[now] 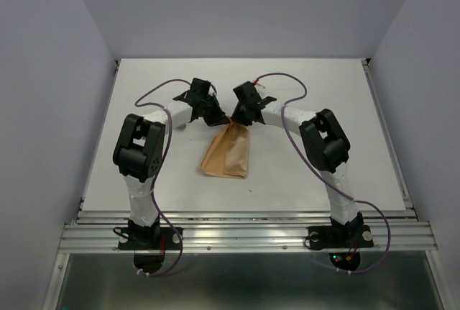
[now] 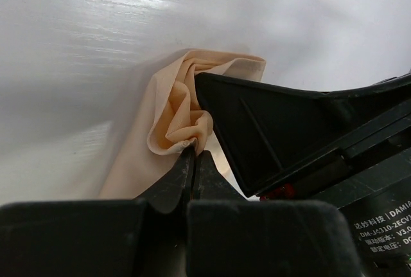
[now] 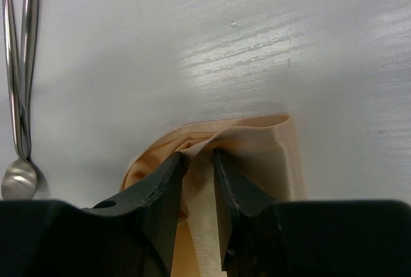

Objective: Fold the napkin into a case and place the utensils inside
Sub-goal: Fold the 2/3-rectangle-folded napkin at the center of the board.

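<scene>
The peach-orange napkin (image 1: 227,153) lies folded into a narrow oblong in the middle of the table, its far end bunched and lifted. My left gripper (image 1: 215,116) is shut on a crumpled fold of the napkin (image 2: 176,119) at that far end. My right gripper (image 1: 241,119) is right beside it, its jaws a narrow gap apart with a strip of the napkin (image 3: 257,145) loose between them. The utensils (image 3: 16,65) lie to the left in the right wrist view: two thin silver handles and a spoon bowl (image 3: 18,178). I cannot make them out in the top view.
The white table (image 1: 323,94) is bounded by a raised rail on each side and an aluminium frame at the near edge (image 1: 244,234). The right gripper's black body (image 2: 308,129) fills the right of the left wrist view, close to my left fingers.
</scene>
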